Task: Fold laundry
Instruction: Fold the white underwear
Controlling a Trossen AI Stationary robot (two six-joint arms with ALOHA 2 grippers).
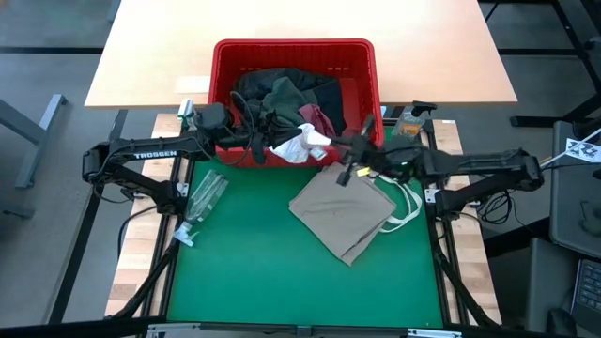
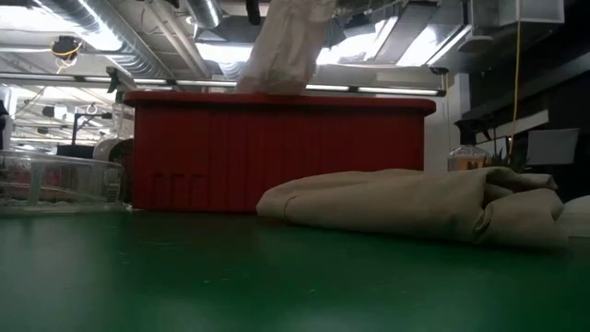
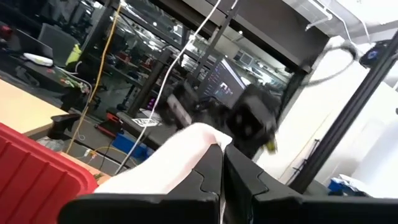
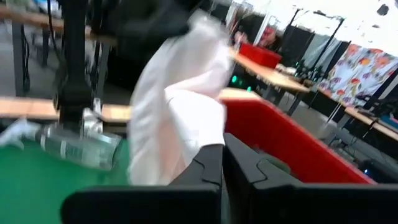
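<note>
1 "TROSSEN" label, left arm (image 1: 141, 156)

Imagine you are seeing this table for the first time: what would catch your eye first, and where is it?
The red basket at the far edge of the green mat, heaped with dark clothes. At its front rim, a white garment hangs pinched between the left gripper and right gripper, both shut on it. A folded tan top lies on the mat to the right, a clear bottle to the left.
</note>
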